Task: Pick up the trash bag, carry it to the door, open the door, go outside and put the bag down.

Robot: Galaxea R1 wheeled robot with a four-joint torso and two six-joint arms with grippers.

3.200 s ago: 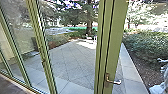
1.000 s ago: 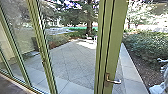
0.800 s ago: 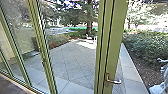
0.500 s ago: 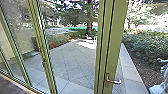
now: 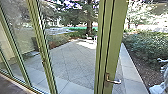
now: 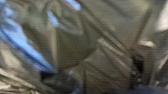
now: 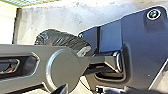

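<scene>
Left tool: whether it is sitting apart, together or clamped, I cannot tell; crumpled film of the trash bag (image 6: 75, 50) is lying very close to the left wrist camera, its folds catching bluish light, so the left arm is probably carrying the bag; the creases running through the film are suggesting a gathered, loaded bag, though that is a judgement. Right tool: its state I cannot tell either; nothing is seen being held there.

Beyond a grey arm link (image 7: 65, 71) in the right wrist view, a dark crinkled bulk (image 7: 55, 37) is showing beside the robot's base, over a pale floor (image 7: 62, 17); this is likely the same bag, hanging or resting low, and which of the two I cannot tell; keeping it low and near the base would be steadying the load and leaving the other arm free for the door. As a container, the bag is hiding its contents; the film is opaque.

Ahead, the green-framed door (image 5: 115, 45) is standing near, its handle (image 5: 113, 81) projecting sideways; whether the latch is engaging I cannot tell; paving (image 5: 67, 60) is lying outside, with a shrub (image 5: 147, 47) growing beside it; the bag-down step is outstanding; loose film could be snagging at the doorway.
</scene>
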